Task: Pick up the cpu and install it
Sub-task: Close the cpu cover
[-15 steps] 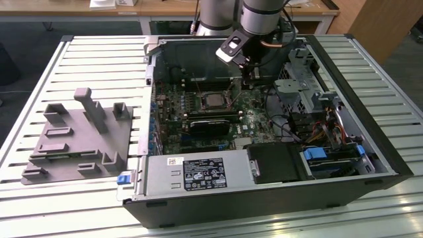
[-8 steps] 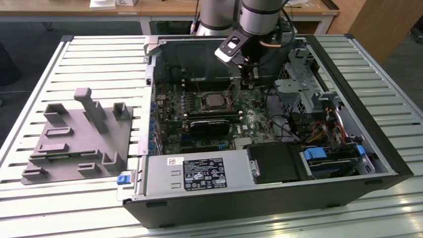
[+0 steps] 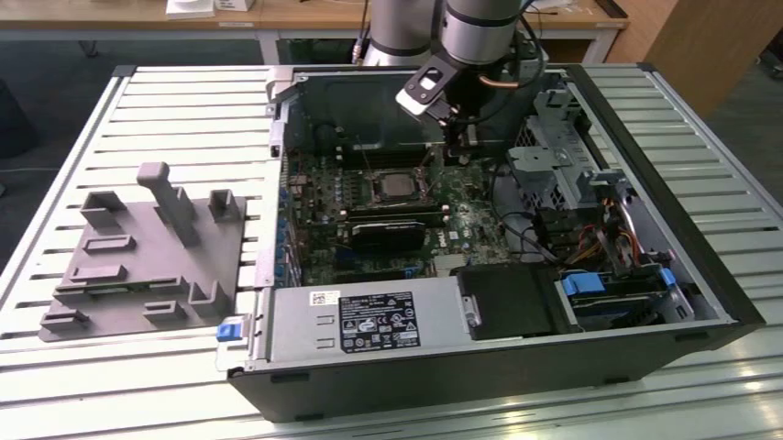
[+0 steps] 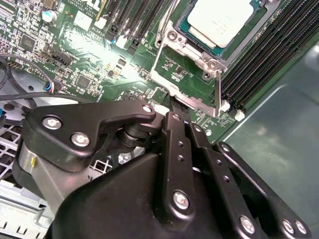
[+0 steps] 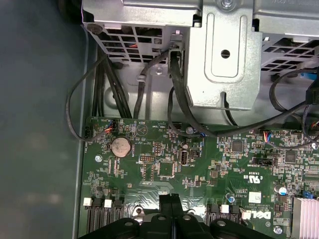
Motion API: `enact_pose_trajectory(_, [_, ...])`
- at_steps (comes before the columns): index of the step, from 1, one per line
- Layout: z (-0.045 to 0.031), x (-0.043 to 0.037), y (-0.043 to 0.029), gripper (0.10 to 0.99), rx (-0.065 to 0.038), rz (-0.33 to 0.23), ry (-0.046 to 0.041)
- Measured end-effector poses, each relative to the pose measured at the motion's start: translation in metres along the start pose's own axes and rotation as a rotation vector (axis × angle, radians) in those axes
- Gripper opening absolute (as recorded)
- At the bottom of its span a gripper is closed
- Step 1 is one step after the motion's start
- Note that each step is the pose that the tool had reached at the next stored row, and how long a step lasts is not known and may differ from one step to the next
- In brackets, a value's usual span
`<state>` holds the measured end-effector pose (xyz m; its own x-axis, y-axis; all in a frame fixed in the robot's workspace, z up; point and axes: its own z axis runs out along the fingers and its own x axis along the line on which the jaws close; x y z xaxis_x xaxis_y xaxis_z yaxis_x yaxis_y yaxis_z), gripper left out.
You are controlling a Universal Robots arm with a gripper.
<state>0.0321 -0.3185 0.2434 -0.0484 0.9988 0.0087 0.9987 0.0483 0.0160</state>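
Cpu point(image 4: 219, 20) flat in socket point(image 4: 199, 57), top up; jaws closed nearby.

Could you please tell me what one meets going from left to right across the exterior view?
Grey moulded plastic tray → small square silver-grey cpu in its socket → black gripper → silver metal drive cage.

The arm point(image 3: 483, 27) comes down steeply at the far side of the scene, a little to the exterior view's right of centre, its grey segments near upright. The gripper point(image 3: 460, 137) points straight down. Its two black fingers point(image 5: 166, 203) are pressed together, with only a thin seam between them and nothing held. In the second wrist view the black linkage bars point(image 4: 177, 149) converge to the closed tips.
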Motion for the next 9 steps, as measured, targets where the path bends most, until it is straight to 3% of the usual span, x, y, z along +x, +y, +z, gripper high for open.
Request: enact_pose_trajectory(9, [-0.0031, 0.0001, -0.0008, 0.106, 0.0, 0.0, -0.0001])
